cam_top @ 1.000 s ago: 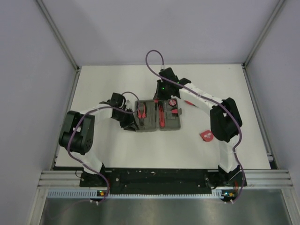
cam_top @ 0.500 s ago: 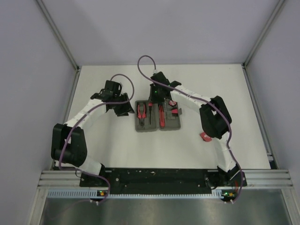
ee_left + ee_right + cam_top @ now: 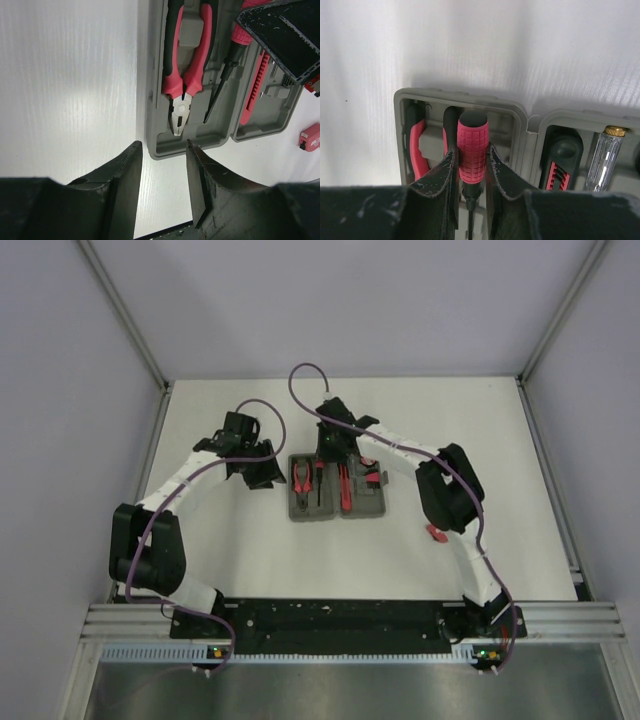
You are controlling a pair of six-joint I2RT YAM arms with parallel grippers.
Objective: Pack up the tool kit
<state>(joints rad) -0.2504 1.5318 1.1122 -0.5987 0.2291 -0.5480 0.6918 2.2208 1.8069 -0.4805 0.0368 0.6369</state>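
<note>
Entry, pack job, step in hand: seating a driver. Item 1, case (image 3: pixel 372 505): grey clamshell, lying open and flat at centre of the table (image 3: pixel 250 560) in the top view. Item 2, my right claw (image 3: pixel 471 150): clenched on the red-handled screwdriver (image 3: pixel 472 132), handle pinched betw. both pads, shaft running toward bottom of frame, over the left half of the case. Cannot tell if the shaft is down in its slot yet. Item 3, pliers (image 3: pixel 175 85): red/black, already bedded in the left half, just left of the screwdriver shaft in the left wrist view. Item 4, knife (image 3: pixel 254 85): red, in the right half. Item 5, clear-handled driver (image 3: pixel 600 155): in the right half, at right edge of the right wrist view. Item 6, tape measure (image 3: pixel 310 137): red, out on the table, apart from the case, at right edge of frame; not packed. Item 7, my left claw (image 3: pixel 163 145): released, nothing betw. the pads, hanging near the case's lower-left corner in its own view, not touching it. Next move, my est.: line the driver up w/ its moulded slot beside the pliers, press till it sits flush, then let go and lift straight off so it doesn't pop back out. After that: tape measure, then shut the lid.
</note>
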